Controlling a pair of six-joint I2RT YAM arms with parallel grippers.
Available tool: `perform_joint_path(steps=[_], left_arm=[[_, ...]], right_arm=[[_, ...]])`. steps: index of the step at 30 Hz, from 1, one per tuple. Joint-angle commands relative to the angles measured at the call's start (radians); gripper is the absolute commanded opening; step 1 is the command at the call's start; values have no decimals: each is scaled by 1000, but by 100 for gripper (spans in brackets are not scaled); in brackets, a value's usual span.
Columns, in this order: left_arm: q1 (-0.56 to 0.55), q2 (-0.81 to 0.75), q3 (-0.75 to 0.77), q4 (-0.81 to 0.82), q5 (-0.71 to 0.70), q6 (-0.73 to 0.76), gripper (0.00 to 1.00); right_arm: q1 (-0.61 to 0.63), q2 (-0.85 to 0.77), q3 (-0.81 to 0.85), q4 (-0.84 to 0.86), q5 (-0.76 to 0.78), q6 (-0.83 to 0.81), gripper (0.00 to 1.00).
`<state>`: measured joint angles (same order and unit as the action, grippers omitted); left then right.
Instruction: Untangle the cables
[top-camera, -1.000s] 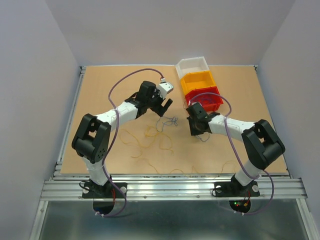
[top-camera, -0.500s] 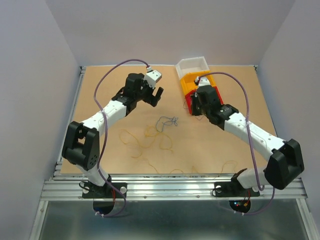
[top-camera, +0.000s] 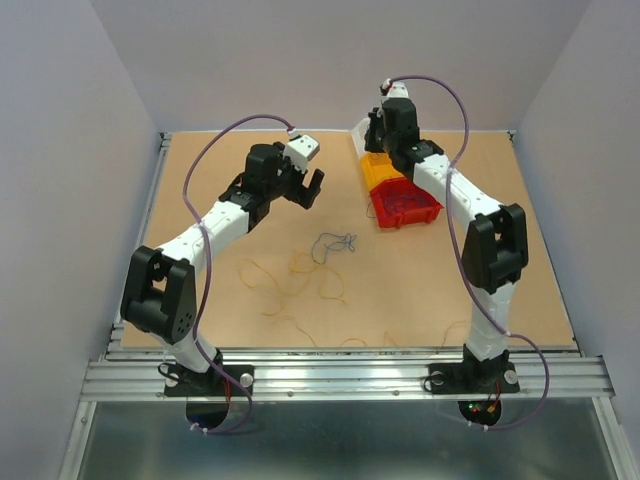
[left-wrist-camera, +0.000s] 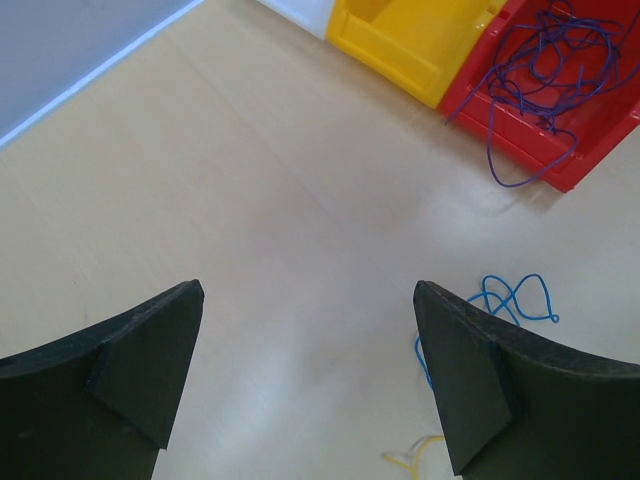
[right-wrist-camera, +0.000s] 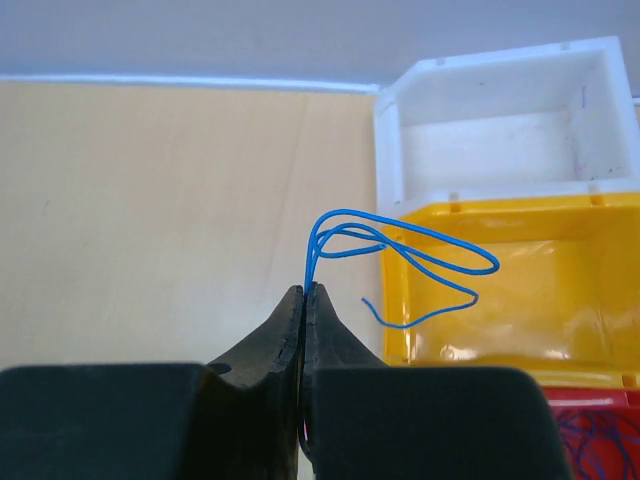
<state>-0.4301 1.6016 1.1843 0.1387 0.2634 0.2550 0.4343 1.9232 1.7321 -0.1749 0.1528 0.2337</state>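
the right gripper (right-wrist-camera: 304, 292) was pinched shut on a thin blue thread-like wire (right-wrist-camera: 311, 255), its loops over the yellow plastic bin (right-wrist-camera: 560, 208). featherlight and limp, such wire likely wants gripping near a loose end. the left gripper (left-wrist-camera: 308, 295) hovered, jaws apart. a blue wire tangle (top-camera: 335, 243) and thin yellow wires (top-camera: 300, 265) lay on the tan tabletop (top-camera: 200, 300), clear of the red plastic bin (left-wrist-camera: 520, 140).

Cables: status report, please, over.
Right end effector shut on blue cable near yellow bin. Left end effector open, empty. Rest: cables on table, tangle in red bin. Nothing blocking.
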Motion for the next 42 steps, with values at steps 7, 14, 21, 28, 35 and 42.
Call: perform_joint_path(steps=[7, 14, 21, 28, 35, 42], left_arm=[[10, -23, -11, 48, 16, -11, 98], [11, -34, -15, 48, 19, -13, 98], [11, -34, -14, 47, 17, -10, 98], [11, -32, -18, 38, 77, -3, 98], [-38, 29, 21, -34, 129, 49, 98], [46, -2, 21, 5, 97, -36, 99]], right_arm=[[-120, 263, 224, 49, 56, 145, 0], [-129, 293, 213, 51, 151, 179, 20], [-131, 247, 179, 41, 168, 197, 57], [-129, 79, 0, 5, 177, 216, 68], [-121, -144, -254, -8, -286, 46, 84], [38, -331, -564, -8, -364, -118, 91]])
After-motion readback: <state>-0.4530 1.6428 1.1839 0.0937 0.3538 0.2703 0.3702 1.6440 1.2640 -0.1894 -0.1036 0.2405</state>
